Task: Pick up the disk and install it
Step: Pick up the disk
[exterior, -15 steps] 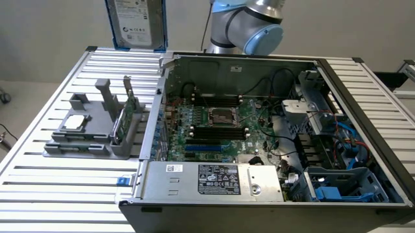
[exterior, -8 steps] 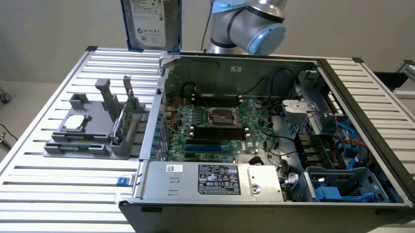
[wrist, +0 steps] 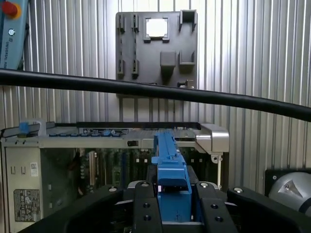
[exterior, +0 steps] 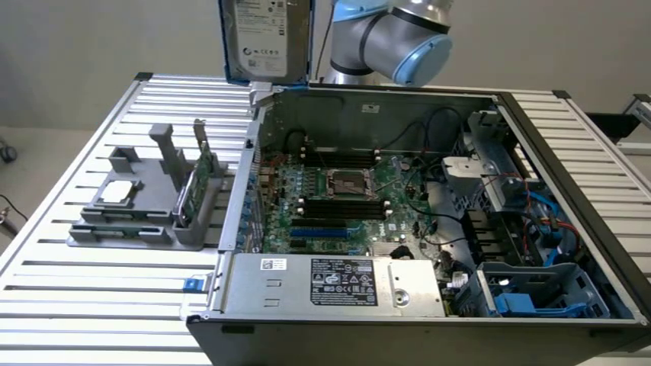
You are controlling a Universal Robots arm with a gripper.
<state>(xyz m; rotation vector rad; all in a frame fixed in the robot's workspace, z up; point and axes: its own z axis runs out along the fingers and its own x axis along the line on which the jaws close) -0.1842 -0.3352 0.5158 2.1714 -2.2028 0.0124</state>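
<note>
Nearest the wrist camera, the gripper is clamped on the disk, its black fingers pressed to either side of the blue carrier edge; a black cable crosses beyond. In the exterior view, from its left: a grey fixture stands on the slatted counter, carrying a square silver chip and an upright green card; the disk hangs upright, label outward, well above the counter at the far corner of the open computer case; the arm is just beside it; a grey cage with blue fittings sits in the case's near corner on the exterior view's right. Judgement: pick-up complete, installation outstanding, disk in carry. Seating would call for squaring the carrier to its bay, probably that cage, and clearing the loose cables nearby.
</note>
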